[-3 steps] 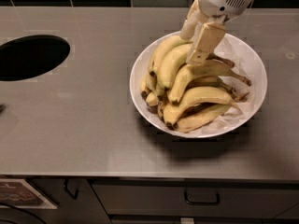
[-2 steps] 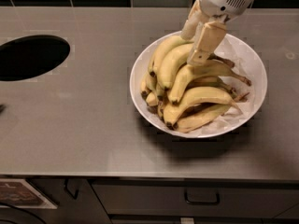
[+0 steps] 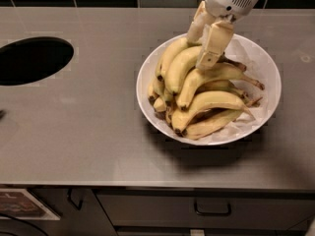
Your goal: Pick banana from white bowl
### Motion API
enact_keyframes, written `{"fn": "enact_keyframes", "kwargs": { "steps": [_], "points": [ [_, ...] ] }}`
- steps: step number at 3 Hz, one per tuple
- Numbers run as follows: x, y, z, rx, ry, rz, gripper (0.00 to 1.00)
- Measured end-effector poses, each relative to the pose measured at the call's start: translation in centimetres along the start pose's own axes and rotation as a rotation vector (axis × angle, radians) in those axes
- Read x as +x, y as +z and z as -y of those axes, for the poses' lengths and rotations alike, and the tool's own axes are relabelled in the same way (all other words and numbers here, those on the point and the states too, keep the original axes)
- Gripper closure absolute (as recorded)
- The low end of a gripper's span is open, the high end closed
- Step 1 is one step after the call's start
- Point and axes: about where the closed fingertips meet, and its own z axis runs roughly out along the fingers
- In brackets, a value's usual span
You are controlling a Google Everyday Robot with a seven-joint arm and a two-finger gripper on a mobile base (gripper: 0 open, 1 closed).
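Note:
The white bowl (image 3: 266,68) stands on the grey counter right of the middle, lined with crinkled white paper and heaped with yellow bananas. A long, plump, curved banana (image 3: 178,69) lies on top of the pile, its upper end under my gripper. My gripper (image 3: 198,53) reaches down from the top edge into the back of the pile and touches that banana's upper end. Other bananas (image 3: 209,102) lie beside and below it.
A dark round hole (image 3: 30,60) opens in the counter at the far left. The counter's front edge runs along the bottom, with cabinet drawers and handles (image 3: 211,211) beneath. Dark wall tiles run behind the counter.

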Motion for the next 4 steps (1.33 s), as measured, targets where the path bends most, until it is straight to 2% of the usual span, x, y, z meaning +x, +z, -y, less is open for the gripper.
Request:
{"fn": "enact_keyframes", "kwargs": {
  "steps": [1, 3, 4],
  "points": [
    [-0.14, 0.00, 0.22, -0.003, -0.003, 0.000, 0.57],
    [-0.14, 0.00, 0.23, -0.003, -0.002, 0.000, 1.00],
    [-0.48, -0.66, 0.49, 0.079, -0.018, 0.029, 1.00]
  ]
}}
